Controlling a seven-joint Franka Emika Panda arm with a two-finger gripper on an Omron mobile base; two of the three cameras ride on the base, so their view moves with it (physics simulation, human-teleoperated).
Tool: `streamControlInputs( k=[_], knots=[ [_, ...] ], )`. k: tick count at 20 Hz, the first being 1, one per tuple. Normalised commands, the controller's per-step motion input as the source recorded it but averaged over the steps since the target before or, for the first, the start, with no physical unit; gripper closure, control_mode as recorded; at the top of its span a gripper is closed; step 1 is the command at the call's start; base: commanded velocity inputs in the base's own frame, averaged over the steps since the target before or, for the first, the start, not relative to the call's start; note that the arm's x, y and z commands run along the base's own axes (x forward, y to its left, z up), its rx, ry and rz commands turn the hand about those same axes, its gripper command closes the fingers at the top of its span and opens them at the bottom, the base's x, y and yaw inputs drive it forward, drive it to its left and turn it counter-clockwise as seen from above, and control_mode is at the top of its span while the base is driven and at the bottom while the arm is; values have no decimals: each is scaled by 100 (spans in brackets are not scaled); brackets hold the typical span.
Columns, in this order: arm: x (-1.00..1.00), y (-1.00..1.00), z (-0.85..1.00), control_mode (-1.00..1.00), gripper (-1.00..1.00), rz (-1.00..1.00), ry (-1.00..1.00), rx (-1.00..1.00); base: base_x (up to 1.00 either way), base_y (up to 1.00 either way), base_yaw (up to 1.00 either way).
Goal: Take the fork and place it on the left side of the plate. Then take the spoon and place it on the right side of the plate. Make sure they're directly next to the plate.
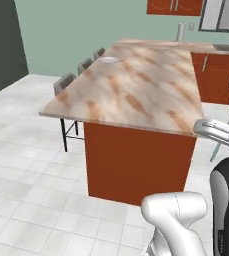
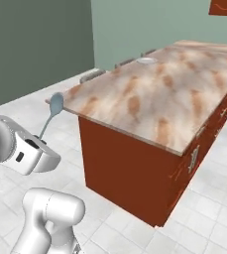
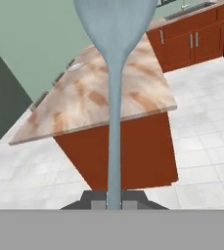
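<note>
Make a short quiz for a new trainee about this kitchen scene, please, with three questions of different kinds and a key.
1. True or false: the tool is shut on the spoon.
2. Multiple choice: where is the plate? A) on the floor B) on the far part of the island counter, near its stool-side edge C) in the tool
3. Fill in: in the right base view, the spoon's bowl points ____ from the tool.

Key
1. True; the handle sits between the fingertips in the hand view.
2. B
3. Up
</note>
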Motion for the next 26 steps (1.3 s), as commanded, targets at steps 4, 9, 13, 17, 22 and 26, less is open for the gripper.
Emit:
streamControlInputs(
  k=[4, 9, 13, 17, 22, 26],
  knots=[
    [0, 0, 0, 100, 100, 0, 0, 0, 90, 87, -38],
    [0, 0, 0, 100, 100, 0, 0, 0, 79, 95, -35],
    [0, 0, 0, 100, 100, 0, 0, 0, 56, 100, -32],
    [0, 0, 0, 100, 100, 0, 0, 0, 38, 100, -31],
    [0, 0, 0, 100, 100, 0, 0, 0, 28, 100, -29],
    [0, 0, 0, 100, 100, 0, 0, 0, 29, 100, -30]
  ],
)
